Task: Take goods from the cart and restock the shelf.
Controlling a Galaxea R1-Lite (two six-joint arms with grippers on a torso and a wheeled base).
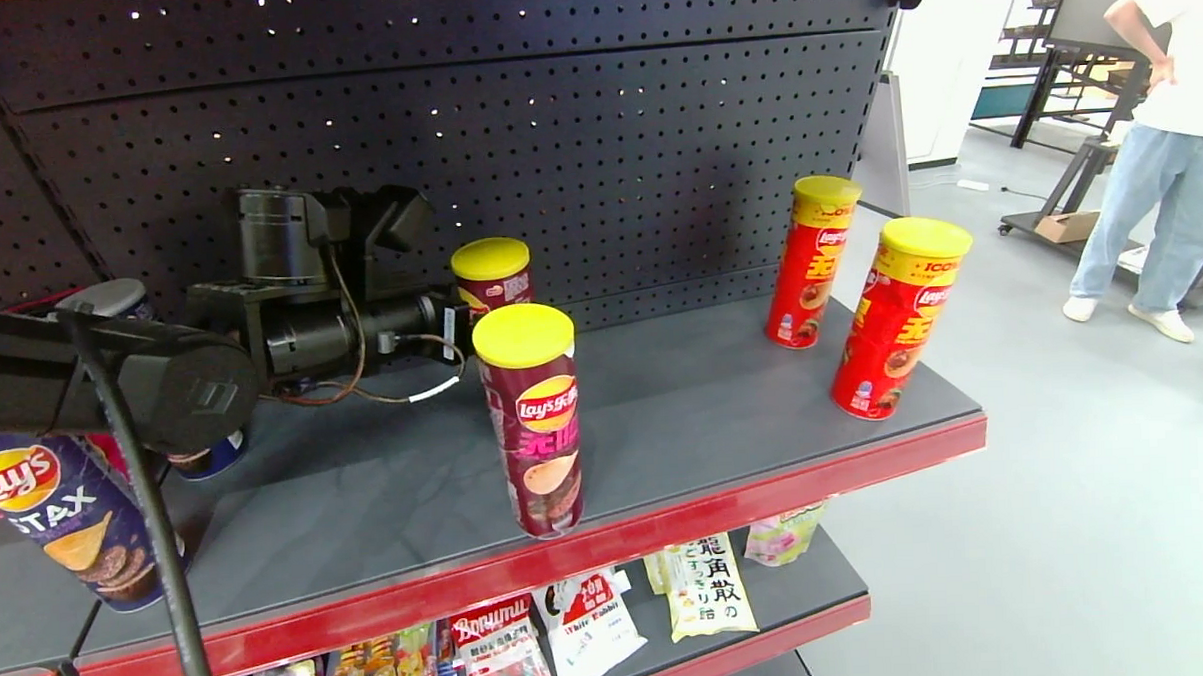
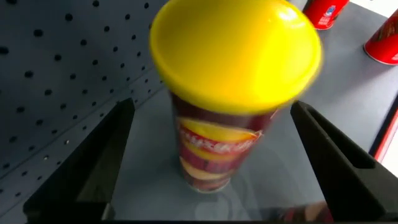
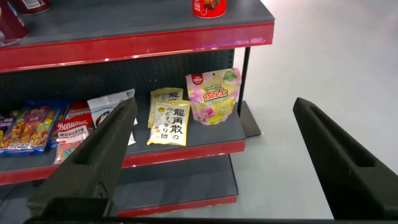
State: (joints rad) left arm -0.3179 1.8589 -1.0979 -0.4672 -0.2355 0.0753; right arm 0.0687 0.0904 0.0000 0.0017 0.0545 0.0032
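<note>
Maroon chip can (image 2: 230, 93) set upright at back of shelf (image 1: 724, 404), between fingers of wide-open left gripper (image 2: 211, 107), not touched. Can may be tipped if bumped by finger; front can (image 1: 536, 420) may be knocked too. Right gripper (image 3: 214, 102) spread open, empty.

Background stuff, using the yellow packet (image 3: 170, 116) with dark lettering as my reference point. A pink-and-green pouch (image 3: 214, 95) sits just to its right, nearly touching. A white bag (image 1: 592, 634) is just left of it, then a red-topped bag (image 3: 69, 124) and some colourful candy packs (image 3: 25, 127) further left. Well off to the packet's right, across the grey floor (image 1: 1068, 522), there's a black metal stand (image 1: 1081, 176) with a cardboard box (image 1: 1068, 226) at its foot.
</note>
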